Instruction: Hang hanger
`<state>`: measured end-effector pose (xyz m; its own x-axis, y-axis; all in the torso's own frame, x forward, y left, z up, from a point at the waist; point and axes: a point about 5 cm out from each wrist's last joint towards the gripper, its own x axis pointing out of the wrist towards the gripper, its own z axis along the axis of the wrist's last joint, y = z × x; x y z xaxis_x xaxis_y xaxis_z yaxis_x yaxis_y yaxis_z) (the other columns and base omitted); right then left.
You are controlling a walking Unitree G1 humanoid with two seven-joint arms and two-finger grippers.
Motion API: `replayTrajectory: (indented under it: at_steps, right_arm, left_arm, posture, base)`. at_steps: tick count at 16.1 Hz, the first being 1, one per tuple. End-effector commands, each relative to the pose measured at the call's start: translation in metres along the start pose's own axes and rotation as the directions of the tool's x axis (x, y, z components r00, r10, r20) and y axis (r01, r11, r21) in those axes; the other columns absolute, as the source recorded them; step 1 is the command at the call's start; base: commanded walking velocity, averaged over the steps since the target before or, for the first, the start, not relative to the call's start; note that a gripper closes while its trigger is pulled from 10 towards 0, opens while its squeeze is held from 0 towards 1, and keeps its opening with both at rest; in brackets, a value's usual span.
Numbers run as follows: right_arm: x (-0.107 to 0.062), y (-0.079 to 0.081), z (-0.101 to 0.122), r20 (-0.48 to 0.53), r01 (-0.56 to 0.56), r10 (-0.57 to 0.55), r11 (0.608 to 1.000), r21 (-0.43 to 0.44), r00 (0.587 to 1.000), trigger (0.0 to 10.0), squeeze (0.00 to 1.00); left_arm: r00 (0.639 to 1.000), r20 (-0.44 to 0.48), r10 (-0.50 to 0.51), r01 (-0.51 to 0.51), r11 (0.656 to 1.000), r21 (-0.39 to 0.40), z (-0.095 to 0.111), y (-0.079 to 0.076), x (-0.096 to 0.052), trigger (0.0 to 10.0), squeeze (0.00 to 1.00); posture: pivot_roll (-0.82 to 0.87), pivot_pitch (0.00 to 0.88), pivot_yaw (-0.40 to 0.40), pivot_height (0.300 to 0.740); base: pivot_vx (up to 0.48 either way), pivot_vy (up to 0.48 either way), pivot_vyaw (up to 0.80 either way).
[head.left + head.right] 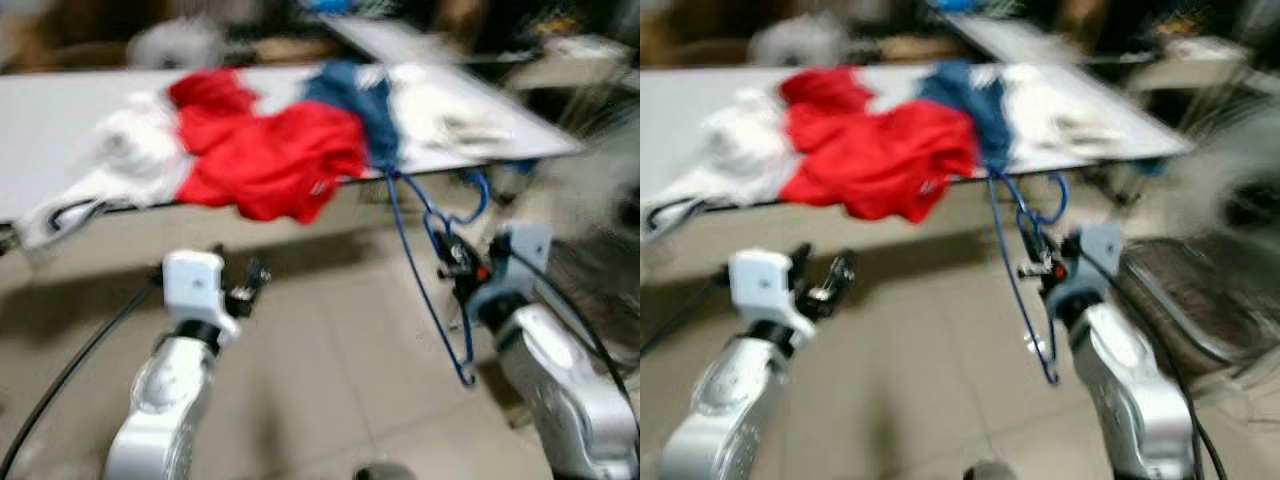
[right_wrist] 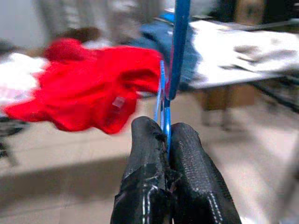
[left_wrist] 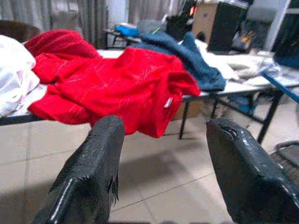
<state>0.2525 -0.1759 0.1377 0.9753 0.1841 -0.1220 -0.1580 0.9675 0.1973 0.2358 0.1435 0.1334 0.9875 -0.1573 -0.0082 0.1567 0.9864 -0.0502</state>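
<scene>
A thin blue wire hanger [image 1: 428, 262] hangs in front of the table's near edge, its hook [image 1: 478, 196] curling up to the right. My right gripper [image 1: 452, 258] is shut on the blue hanger [image 2: 171, 70], its two black fingers [image 2: 147, 158] pinched together on the wire. Lower left, my left gripper [image 1: 247, 283] is held over the tiled floor; its fingers [image 3: 96, 163] stand wide apart with nothing between them. The head views are blurred.
A long white table [image 1: 60, 120] carries a red garment [image 1: 265, 150] draped over its near edge, white clothes [image 1: 130, 150] to its left and a blue garment [image 1: 355, 95] beside it. A blurred dark object [image 1: 600, 250] stands at the right. Tiled floor [image 1: 330, 350] lies below.
</scene>
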Motion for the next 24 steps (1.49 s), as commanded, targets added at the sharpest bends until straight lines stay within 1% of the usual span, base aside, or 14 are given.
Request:
replayTrajectory:
  at_steps: [1,2,4,7,9,11,12,14,15,18,24]
  right_arm:
    - [0.001,-0.004,0.005,0.015,0.018,-0.018,1.0,-0.015,1.0,10.0,0.0]
    - [-0.002,-0.006,0.003,0.004,0.021,-0.021,0.999,-0.032,1.0,10.0,0.0]
    - [-0.004,-0.005,0.004,0.017,0.014,-0.014,0.999,-0.047,1.0,10.0,0.0]
    - [0.002,0.006,0.009,0.033,-0.076,0.079,0.994,-0.082,0.996,10.0,0.0]
    - [0.007,0.011,0.013,0.049,-0.112,0.117,0.989,-0.101,0.992,10.0,0.0]
    - [0.011,0.008,0.012,0.051,-0.076,0.085,0.984,-0.159,0.995,10.0,0.0]
    - [0.01,0.007,0.012,0.059,-0.077,0.088,0.983,-0.164,0.994,10.0,0.0]
    - [0.011,0.006,0.012,0.057,-0.072,0.08,0.988,-0.138,0.995,10.0,0.0]
    - [0.013,0.005,0.011,0.053,-0.061,0.068,0.99,-0.126,0.996,10.0,0.0]
    - [0.02,0.002,0.011,0.06,-0.052,0.06,0.99,-0.128,0.996,10.0,0.0]
    - [0.028,-0.002,0.017,0.079,-0.048,0.059,0.99,-0.13,0.995,10.0,0.0]
  left_arm:
    - [1.0,0.005,0.001,0.0,1.0,-0.019,0.0,-0.002,0.001,10.0,0.0]
    - [1.0,0.014,0.003,-0.002,1.0,-0.02,-0.002,-0.001,0.0,10.0,0.0]
    - [1.0,0.021,-0.009,0.01,1.0,-0.022,-0.003,-0.003,-0.002,10.0,0.0]
    - [0.999,0.027,-0.029,0.028,0.999,0.032,0.001,-0.004,0.0,10.0,0.0]
    - [0.998,0.038,-0.045,0.043,0.998,0.037,0.004,-0.006,0.003,10.0,0.0]
    - [0.999,0.025,-0.048,0.046,0.998,0.052,0.001,-0.007,0.006,10.0,0.0]
    - [0.999,0.017,-0.041,0.04,0.999,0.037,0.0,-0.009,0.007,10.0,0.0]
    - [0.999,0.021,-0.027,0.026,0.999,0.043,0.0,-0.008,0.01,10.0,0.0]
    - [1.0,0.026,-0.015,0.014,0.999,0.041,0.001,-0.007,0.012,10.0,0.0]
    - [0.999,0.039,-0.009,0.007,0.999,0.045,0.004,-0.008,0.015,10.0,0.0]
    - [0.999,0.051,0.016,-0.018,0.999,0.037,0.007,-0.007,0.019,10.0,0.0]
  posture:
    - [-0.1,0.0,-0.008,0.74]
    - [-0.11,0.0,-0.005,0.74]
    - [-0.12,0.0,0.003,0.74]
    - [-0.11,0.0,-0.008,0.74]
    - [-0.12,0.0,-0.006,0.74]
    - [-0.11,0.008,0.007,0.74]
    - [-0.11,0.009,0.008,0.74]
    - [-0.11,0.013,0.004,0.74]
    - [-0.11,0.014,0.0,0.74]
    - [-0.09,0.018,-0.016,0.74]
    - [-0.09,0.029,-0.022,0.74]
  base:
    - [0.0,0.0,0.0]
    - [0.0,0.0,0.0]
    - [0.0,0.0,0.0]
    - [0.29,0.0,0.0]
    - [0.306,0.0,0.0]
    - [0.341,0.0,0.0]
    - [0.356,0.0,0.0]
    - [0.367,0.0,0.0]
    - [0.386,0.0,0.0]
    - [0.386,0.0,0.0]
    - [0.387,0.0,-0.8]
